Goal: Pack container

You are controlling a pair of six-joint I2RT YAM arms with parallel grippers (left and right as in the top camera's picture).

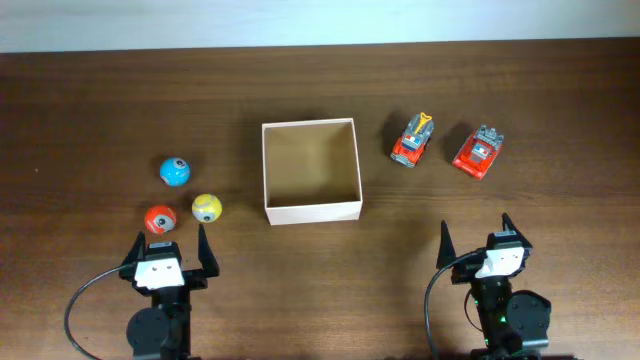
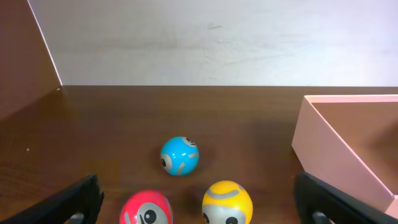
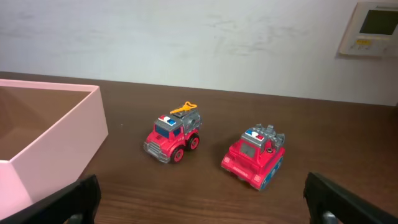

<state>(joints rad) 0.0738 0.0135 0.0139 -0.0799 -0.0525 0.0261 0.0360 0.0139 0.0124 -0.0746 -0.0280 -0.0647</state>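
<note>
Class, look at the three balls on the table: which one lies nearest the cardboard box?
The yellow ball, just left of the container; the blue ball and red ball lie farther left.

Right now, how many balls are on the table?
3, all left of the box: blue ball farthest back, yellow ball nearest the box, red ball by the left gripper. None looks hidden.

Illumination is bright, even and diffuse. Shadows on the counter are short and soft. Wrist views tint the container pink. Focus is sharp throughout.
</note>
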